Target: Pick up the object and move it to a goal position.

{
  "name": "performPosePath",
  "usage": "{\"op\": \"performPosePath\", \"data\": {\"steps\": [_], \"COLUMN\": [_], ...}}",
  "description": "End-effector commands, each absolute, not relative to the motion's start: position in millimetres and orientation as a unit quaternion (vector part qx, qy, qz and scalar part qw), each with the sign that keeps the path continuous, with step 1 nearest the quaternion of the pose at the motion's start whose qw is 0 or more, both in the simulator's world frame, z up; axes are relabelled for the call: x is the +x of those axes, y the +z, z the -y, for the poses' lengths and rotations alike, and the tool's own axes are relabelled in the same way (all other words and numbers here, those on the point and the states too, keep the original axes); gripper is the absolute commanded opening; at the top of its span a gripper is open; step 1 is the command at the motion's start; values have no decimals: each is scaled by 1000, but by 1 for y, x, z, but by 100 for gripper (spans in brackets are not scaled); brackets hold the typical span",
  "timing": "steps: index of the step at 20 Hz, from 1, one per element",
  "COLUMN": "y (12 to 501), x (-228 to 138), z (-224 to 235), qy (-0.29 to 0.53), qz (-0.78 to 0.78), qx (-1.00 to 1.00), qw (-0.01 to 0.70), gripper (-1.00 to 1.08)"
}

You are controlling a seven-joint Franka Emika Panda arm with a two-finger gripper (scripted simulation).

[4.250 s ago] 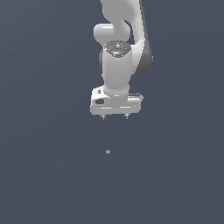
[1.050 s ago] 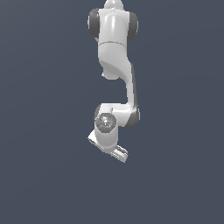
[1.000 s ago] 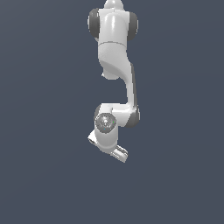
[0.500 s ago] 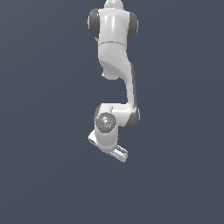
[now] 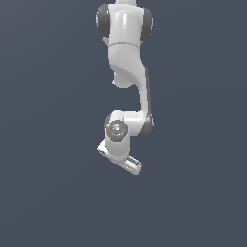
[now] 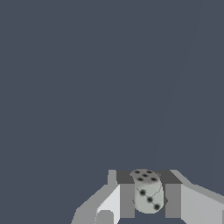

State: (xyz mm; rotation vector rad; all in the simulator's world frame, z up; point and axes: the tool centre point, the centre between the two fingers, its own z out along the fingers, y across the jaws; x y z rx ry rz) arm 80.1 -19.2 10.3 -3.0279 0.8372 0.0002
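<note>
Fingers [image 6: 127, 200]: grey pads pressed against opposite sides of the die, pinching it.
Die [image 6: 148, 190]: pale grey-beige with rounded corners and dark pips, held between the pads; three pips in a diagonal on one face.
Gripper [image 6: 148, 199]: white body, seen close in the wrist view; low in the exterior view [image 5: 126, 163], tilted, fingertips hidden there.
Arm [image 5: 126, 72]: white Panda, folded downward from the exterior view's top centre.
Background: plain dark slate.
</note>
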Motion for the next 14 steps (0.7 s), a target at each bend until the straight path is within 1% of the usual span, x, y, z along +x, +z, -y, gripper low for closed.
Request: {"op": "performPosePath", "data": {"steps": [1, 14], "y": [11, 14], "x": [72, 14], "z": [19, 15], "qy": [0, 0], "qz": [-266, -266], "qx": [-964, -964], "qw": [0, 0], "gripper": [-100, -100]}}
